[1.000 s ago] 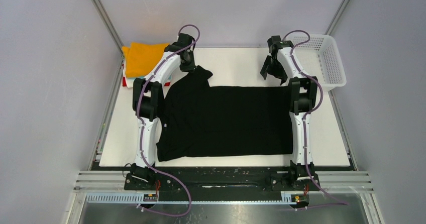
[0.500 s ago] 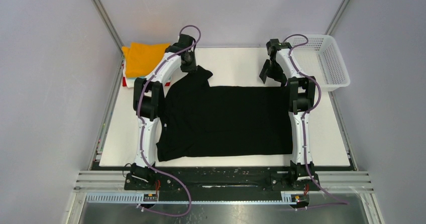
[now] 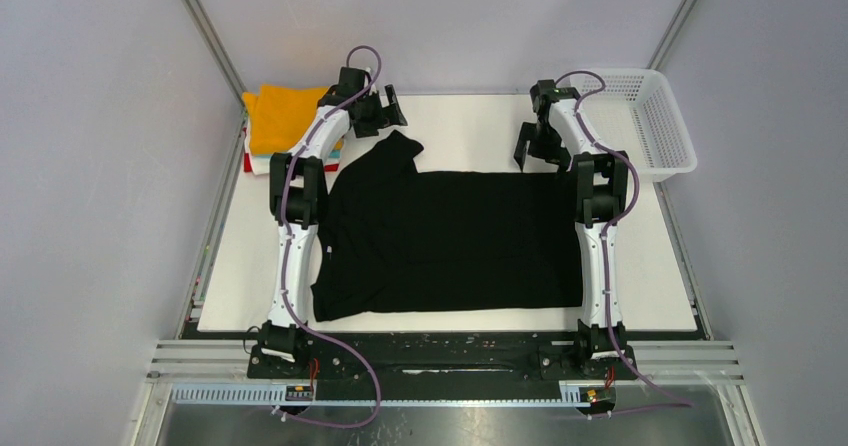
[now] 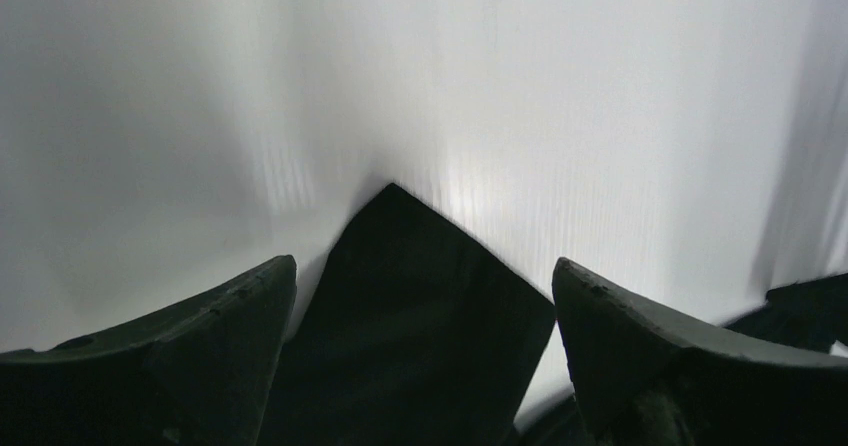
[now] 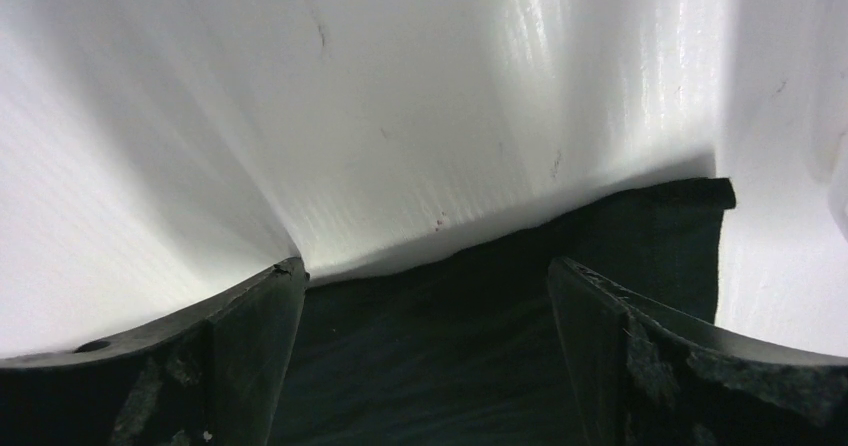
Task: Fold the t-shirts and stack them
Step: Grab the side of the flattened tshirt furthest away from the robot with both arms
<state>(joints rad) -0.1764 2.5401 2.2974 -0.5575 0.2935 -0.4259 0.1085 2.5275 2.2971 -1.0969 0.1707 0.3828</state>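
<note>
- Black shirt [image 3: 450,241] lies spread flat across the middle of the white table [image 3: 470,116]; one sleeve points toward the far edge
- Left gripper [image 3: 390,114] is over that sleeve's tip; the wrist view shows its fingers [image 4: 180,346] apart, with cloth between them but not pinched
- Right gripper [image 3: 527,151] is over the shirt's far right corner; its fingers [image 5: 640,356] are likewise spread, gripping nothing
- Orange shirt [image 3: 285,116] tops a folded stack at the far left; basket [image 3: 665,116] stands at the far right
</note>
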